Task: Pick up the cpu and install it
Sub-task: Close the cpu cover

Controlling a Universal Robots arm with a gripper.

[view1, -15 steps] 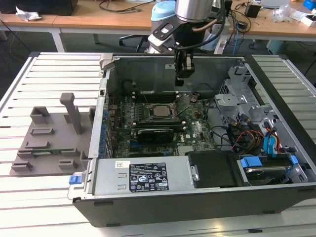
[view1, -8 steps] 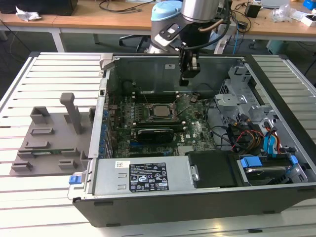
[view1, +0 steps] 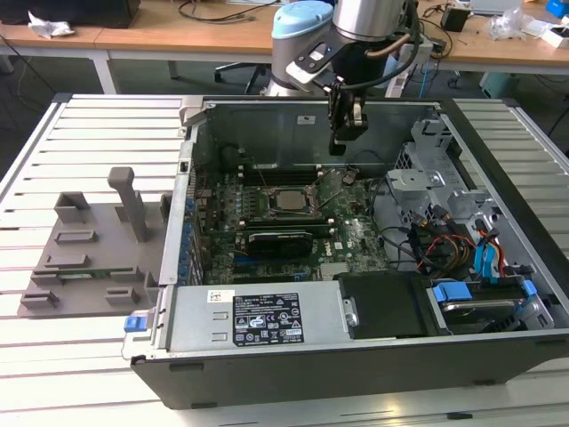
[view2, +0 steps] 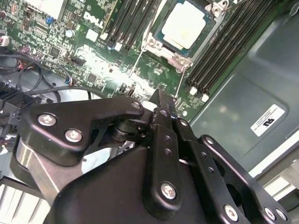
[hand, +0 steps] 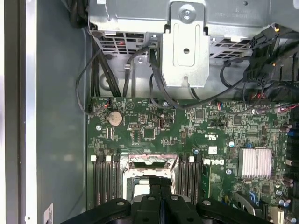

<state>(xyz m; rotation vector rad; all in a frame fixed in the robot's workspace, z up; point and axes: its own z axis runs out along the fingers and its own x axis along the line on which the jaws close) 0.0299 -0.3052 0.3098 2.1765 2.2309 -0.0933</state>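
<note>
Item: black two-finger gripper [view2: 159,97] with bolted linkage arms, on a silver and pale-blue robot arm [view1: 307,27]; the fingers are pressed together with no gap between them and nothing held. In the exterior view it hangs inside an open grey metal tower computer case [view1: 293,120], near the rear wall and above the board. Below the fingertips: a green printed motherboard [view2: 93,65] lying flat on the case floor. On it, well apart from the gripper and not touched by it, the cpu [view2: 187,25], a small flat square chip with a silvery-grey top and pale rim, lies level inside the metal socket frame [view2: 161,46]; in the exterior view the chip [view1: 286,201] sits near the middle of the board. Black memory slots [view2: 224,51] run in rows on both sides of the socket. Also on the board: a ribbed silver heat sink [hand: 255,163] and a round coin battery [hand: 115,117]. A folded silver metal bracket [hand: 185,46] stands past the board's edge, with black cables [hand: 98,79] trailing beside it. At the case front, a silver box with a black label [view1: 267,318] and a blue-tabbed drive bay [view1: 449,292]. Outside the case, towards the exterior view's left, a grey plastic fixture [view1: 89,258] rests on the pale slatted table [view1: 53,374].
</note>
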